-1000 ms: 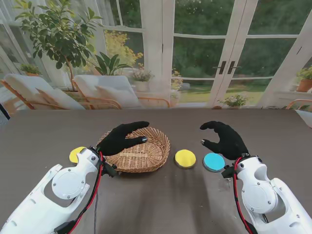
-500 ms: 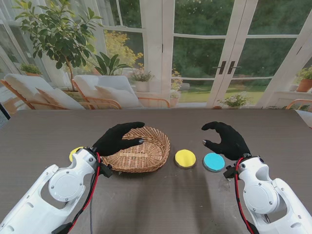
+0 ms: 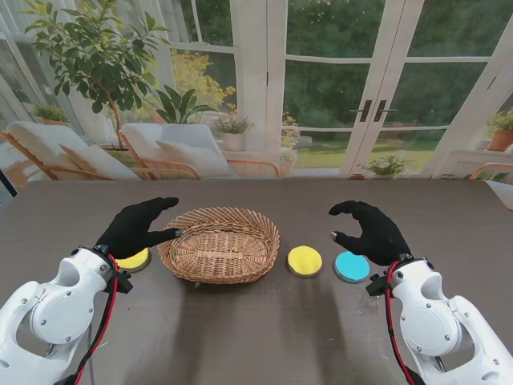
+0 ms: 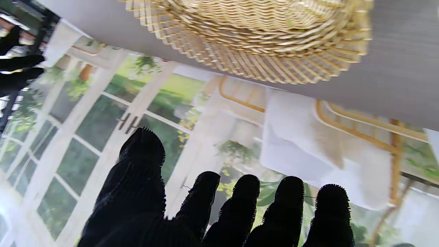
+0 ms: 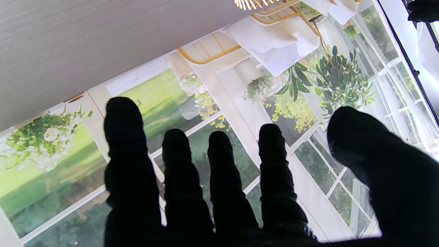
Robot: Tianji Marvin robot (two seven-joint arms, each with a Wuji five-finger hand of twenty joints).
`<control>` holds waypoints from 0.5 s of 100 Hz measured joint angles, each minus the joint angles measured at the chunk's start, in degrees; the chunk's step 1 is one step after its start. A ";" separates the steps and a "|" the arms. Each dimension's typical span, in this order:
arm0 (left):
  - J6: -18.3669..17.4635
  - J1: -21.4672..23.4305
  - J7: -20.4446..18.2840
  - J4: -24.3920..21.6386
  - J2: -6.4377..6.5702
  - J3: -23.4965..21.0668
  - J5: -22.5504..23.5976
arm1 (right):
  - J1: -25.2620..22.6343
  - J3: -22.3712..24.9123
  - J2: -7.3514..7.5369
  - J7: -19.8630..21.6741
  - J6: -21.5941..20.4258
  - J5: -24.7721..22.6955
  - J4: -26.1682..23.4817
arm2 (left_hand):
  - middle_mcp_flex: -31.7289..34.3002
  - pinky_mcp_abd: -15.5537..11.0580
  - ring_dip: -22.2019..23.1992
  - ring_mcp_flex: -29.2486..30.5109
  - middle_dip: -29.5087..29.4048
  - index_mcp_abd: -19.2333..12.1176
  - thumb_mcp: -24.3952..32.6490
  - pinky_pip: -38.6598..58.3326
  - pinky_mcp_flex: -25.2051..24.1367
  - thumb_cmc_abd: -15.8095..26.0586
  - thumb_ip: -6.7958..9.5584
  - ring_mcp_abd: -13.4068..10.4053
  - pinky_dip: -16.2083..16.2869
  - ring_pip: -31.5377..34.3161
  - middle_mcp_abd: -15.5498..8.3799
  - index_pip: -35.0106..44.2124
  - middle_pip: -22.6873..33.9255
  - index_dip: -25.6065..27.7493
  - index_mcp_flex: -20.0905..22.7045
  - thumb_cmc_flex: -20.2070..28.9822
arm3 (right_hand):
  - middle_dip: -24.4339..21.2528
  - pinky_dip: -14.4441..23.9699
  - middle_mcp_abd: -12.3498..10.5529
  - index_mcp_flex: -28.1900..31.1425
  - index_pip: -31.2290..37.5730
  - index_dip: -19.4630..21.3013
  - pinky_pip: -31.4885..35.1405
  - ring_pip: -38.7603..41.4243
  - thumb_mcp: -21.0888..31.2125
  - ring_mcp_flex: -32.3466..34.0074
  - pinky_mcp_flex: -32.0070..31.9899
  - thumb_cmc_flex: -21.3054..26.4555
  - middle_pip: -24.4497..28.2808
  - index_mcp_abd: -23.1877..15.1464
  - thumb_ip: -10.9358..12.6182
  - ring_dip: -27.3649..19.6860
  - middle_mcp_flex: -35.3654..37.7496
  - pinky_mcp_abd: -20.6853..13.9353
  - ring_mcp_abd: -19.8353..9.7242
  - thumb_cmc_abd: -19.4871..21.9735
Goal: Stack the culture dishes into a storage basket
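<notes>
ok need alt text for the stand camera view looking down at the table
A woven basket sits mid-table, nothing visible inside it. The left robot hand hovers open beside it, over a partly hidden yellow dish. The right robot hand is open just beyond a blue dish, with another yellow dish between.

1. One wicker basket (image 3: 220, 244) on the surface (image 3: 256, 329) in front of me, and nothing to count inside it.
2. Three culture dishes showing in all.
3. Two of those are yellow: one yellow dish (image 3: 304, 261) just to the right of the basket, and a second yellow dish (image 3: 135, 260) on the left, partly hidden under my left robot hand (image 3: 138, 228).
4. One is blue: a single blue dish (image 3: 352, 266) beside the yellow one on the right.
5. Two robot hands, both in black gloves, the right robot hand (image 3: 370, 231) being the second.
</notes>
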 measured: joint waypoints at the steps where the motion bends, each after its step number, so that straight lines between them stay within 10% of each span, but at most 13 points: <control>1: 0.06 0.00 0.17 0.22 0.02 -0.10 0.16 | 0.01 -0.04 0.01 0.05 0.02 0.01 0.00 | 0.00 0.00 0.00 -0.01 -0.14 0.00 0.00 0.00 0.00 0.00 0.00 0.00 0.02 0.00 0.00 0.00 0.00 -0.02 -0.01 0.00 | 0.00 0.00 0.00 0.00 0.00 0.00 0.00 0.00 0.00 0.00 0.00 0.00 0.00 0.00 0.00 0.00 0.00 0.00 0.00 0.00; 50: 4.58 -3.36 -0.88 10.73 1.15 -0.53 6.48 | 0.03 -0.70 0.14 1.37 0.88 -0.01 -0.26 | -7.48 -1.68 -0.04 -5.08 -1.80 -1.90 -0.42 -0.05 -3.01 -0.64 0.00 -2.94 0.73 -0.83 -2.24 -1.68 -1.42 -1.22 -5.02 -3.46 | 0.00 0.06 0.00 0.01 0.00 -0.01 -0.44 0.00 0.00 0.00 0.00 0.00 0.00 0.00 0.00 0.00 0.00 0.00 0.00 0.00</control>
